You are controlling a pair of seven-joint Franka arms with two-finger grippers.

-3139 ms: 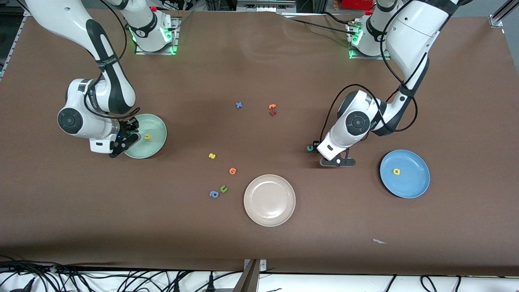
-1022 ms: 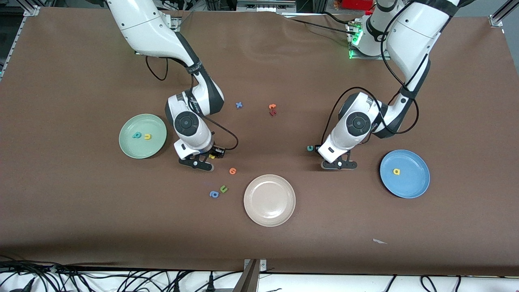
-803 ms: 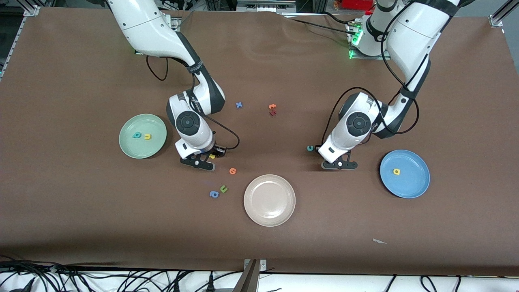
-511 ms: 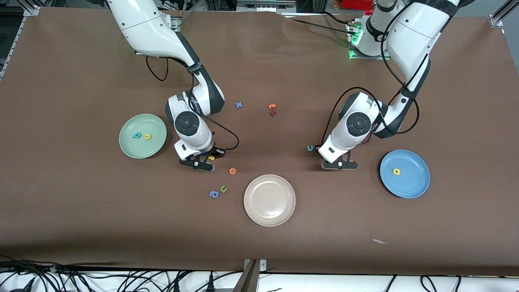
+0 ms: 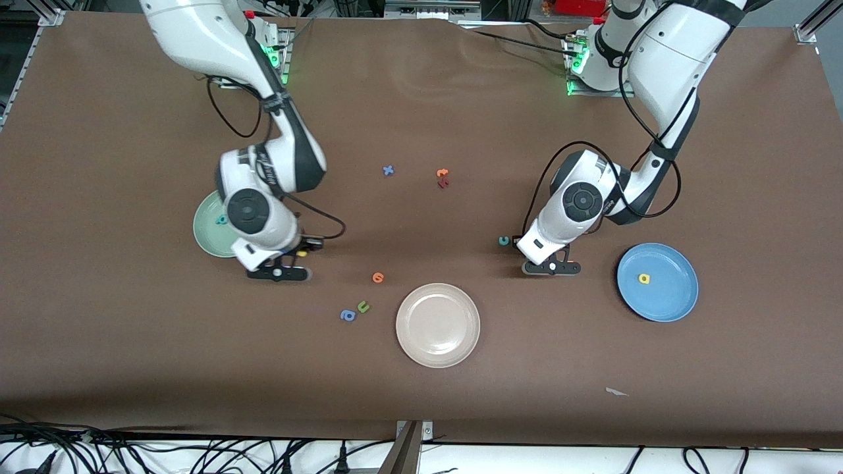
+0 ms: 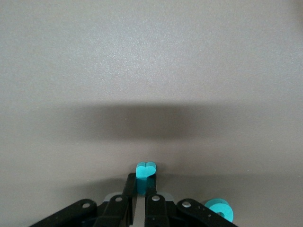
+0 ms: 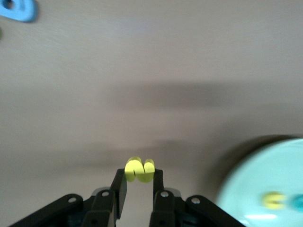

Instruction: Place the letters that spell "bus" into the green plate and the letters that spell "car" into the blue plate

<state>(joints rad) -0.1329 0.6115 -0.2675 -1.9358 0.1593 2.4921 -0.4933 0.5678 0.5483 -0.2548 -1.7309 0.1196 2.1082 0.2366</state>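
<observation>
My right gripper [image 7: 138,176] is shut on the yellow "s" [image 7: 139,170] and hangs over the table beside the green plate [image 5: 209,234]. My right arm hides part of that plate in the front view. The yellow "u" [image 7: 272,200] and the teal "b" [image 7: 298,202] lie in it. My left gripper [image 6: 142,179] is shut on a teal letter [image 6: 146,171], apparently the "r", low at the table. The teal "c" [image 5: 504,241] lies right beside it. The blue plate [image 5: 672,296], toward the left arm's end of the table, holds the yellow "a" [image 5: 644,278].
A beige-white plate [image 5: 438,324] sits near the table's middle, close to the front camera. An orange letter [image 5: 378,277], a green "u" [image 5: 363,307] and a blue "a" [image 5: 347,315] lie beside it. A blue "x" [image 5: 388,170] and orange and red letters [image 5: 442,178] lie farther back.
My right gripper shut on the yellow "s" and carried it from mid-table toward the green plate. My left gripper closed the last bit on the teal letter; that arm has stayed put.
</observation>
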